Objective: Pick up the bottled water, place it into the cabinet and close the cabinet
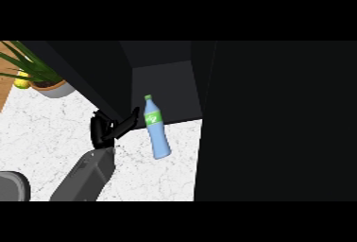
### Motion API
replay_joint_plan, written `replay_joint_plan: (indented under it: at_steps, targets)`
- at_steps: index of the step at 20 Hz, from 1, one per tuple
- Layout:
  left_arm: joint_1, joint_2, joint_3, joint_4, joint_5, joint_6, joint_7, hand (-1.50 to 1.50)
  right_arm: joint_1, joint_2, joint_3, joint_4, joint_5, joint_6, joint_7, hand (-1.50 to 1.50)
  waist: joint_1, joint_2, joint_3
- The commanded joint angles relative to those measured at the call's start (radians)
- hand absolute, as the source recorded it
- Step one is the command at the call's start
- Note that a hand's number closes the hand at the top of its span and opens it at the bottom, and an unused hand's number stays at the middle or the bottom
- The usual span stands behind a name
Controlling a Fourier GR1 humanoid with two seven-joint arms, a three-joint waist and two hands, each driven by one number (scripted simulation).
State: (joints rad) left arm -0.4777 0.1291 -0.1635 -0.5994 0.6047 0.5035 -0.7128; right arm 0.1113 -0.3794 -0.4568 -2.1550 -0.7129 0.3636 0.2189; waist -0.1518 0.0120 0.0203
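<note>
Beside the bottled water (157, 134), left hand (103, 128), fingers (127, 121) straight, gripping nothing

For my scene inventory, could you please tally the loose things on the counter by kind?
Water bottle: 1
Potted plant: 1
Small yellow item beside the plant: 1
Grey item, cut off at the lower left edge: 1
Total: 4

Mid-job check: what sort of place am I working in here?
Most likely a kitchen: a white marbled counter carries the bottled water, a dark cabinet stands behind it, seemingly open, and a potted plant sits at the counter's far left. The left hand is next to the bottled water.
</note>
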Motion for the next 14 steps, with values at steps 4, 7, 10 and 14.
replay_joint_plan:
  at_steps: [4, 7, 10, 14]
  targets:
    - [-0.253, -0.073, -0.014, 0.026, -0.005, 0.042, 0.089, -1.50, 0.005, -0.008, -0.003, 0.017, -0.020, 0.021, 0.003, -1.50, -0.057, 0.022, -0.023]
    - [-0.260, -0.071, -0.016, 0.015, -0.001, 0.051, 0.091, -1.50, -0.014, -0.003, 0.005, 0.020, -0.016, 0.025, -0.010, -1.50, -0.057, 0.025, -0.023]
    - [-0.249, -0.046, -0.012, 0.021, 0.001, 0.053, 0.091, -1.50, -0.008, -0.001, 0.008, 0.024, -0.022, 0.029, -0.008, -1.50, -0.067, 0.027, -0.023]
    - [-0.250, -0.034, -0.050, 0.010, -0.038, 0.070, 0.055, -1.50, -0.027, -0.015, 0.011, 0.024, -0.020, 0.035, -0.006, -1.50, -0.069, 0.027, -0.023]
